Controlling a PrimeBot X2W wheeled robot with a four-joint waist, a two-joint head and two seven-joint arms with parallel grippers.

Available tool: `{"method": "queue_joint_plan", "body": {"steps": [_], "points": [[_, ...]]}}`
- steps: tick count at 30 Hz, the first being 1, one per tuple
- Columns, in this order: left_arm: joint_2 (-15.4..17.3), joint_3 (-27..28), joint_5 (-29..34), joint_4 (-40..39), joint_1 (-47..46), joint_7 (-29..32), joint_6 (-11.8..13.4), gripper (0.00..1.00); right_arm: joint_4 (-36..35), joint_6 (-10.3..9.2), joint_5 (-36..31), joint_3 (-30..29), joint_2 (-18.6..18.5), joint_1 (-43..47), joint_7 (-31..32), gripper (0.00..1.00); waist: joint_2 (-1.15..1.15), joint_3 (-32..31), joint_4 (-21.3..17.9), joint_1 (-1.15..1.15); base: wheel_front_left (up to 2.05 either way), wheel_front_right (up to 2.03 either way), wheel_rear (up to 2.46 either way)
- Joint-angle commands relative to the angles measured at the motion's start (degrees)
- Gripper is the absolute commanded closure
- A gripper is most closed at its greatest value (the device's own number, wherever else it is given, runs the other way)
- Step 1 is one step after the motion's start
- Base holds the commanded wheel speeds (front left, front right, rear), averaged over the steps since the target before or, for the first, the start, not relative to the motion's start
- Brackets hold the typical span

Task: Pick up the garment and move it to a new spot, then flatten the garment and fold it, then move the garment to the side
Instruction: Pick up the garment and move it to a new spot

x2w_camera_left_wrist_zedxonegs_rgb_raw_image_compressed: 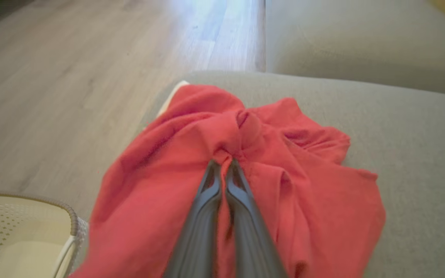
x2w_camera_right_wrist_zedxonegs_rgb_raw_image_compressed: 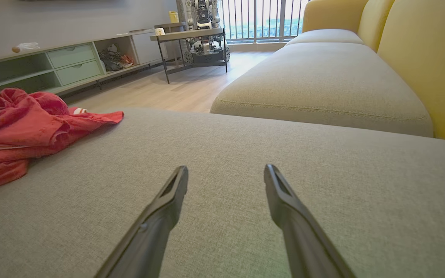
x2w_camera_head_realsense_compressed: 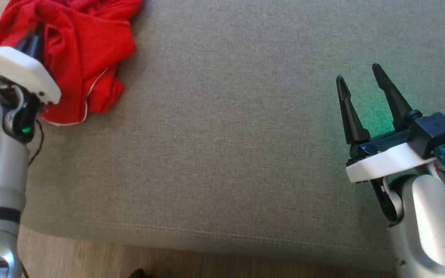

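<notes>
1. The red garment (x2w_camera_head_realsense_compressed: 79, 50) lies crumpled at the far left corner of the grey sofa cushion (x2w_camera_head_realsense_compressed: 226, 135), close to its edge.
2. The left hand (x2w_camera_left_wrist_zedxonegs_rgb_raw_image_compressed: 224, 164) is pressed together on a raised fold near the middle of the heap, with cloth pinched between its fingertips. The step in hand is judged to be the pick-up.
3. The lift is best made straight up and slowly, so that the thin pinch is not pulled loose. The heap should be raised off the cushion before it is carried sideways, since trailing cloth could drag or slide over the edge.
4. The bare middle of the cushion is judged a fitting new spot, with room for flattening.
5. The right hand (x2w_camera_head_realsense_compressed: 358, 73) is spread and holds nothing. It hovers over the cushion, well apart from the garment, and is best kept out of the carrying path.
6. The pinch itself is shown in the left wrist view, while in the head view the fingers reach into the cloth beyond the pale wrist housing. The wooden floor (x2w_camera_left_wrist_zedxonegs_rgb_raw_image_compressed: 72, 77) and a pale perforated basket (x2w_camera_left_wrist_zedxonegs_rgb_raw_image_compressed: 21, 231) beside the corner are also seen there.
7. In the right wrist view the heap's low side profile is given, and a second sofa seat (x2w_camera_right_wrist_zedxonegs_rgb_raw_image_compressed: 323, 77) is seen beyond.
</notes>
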Motion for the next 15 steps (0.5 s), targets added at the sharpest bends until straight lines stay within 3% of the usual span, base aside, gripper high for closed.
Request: {"method": "queue_joint_plan", "body": {"steps": [1, 8, 15], "points": [[4.2, 2.3, 0.0, -1.7, -3.2, -2.3, 0.3, 1.0, -1.5, -0.01, 0.6, 1.4, 0.1, -0.4, -0.5, 0.0, 0.0, -0.8, 0.3, 0.0, 0.0, 0.0, 0.0], [4.9, 4.8, 0.4, -4.9, -4.6, -13.8, 2.5, 1.0, 1.6, -0.01, 2.3, 2.7, 0.1, 0.1, -1.7, 0.0, 0.0, -5.6, 0.2, 0.0, 0.0, 0.0, 0.0], [4.5, 8.4, -1.1, -14.5, -3.0, -17.4, 3.8, 1.0, 4.7, -0.01, 5.0, 3.9, 0.1, 0.8, -3.2, 0.0, 0.0, -11.2, -1.1, 0.0, 0.0, 0.0, 0.0]]}}
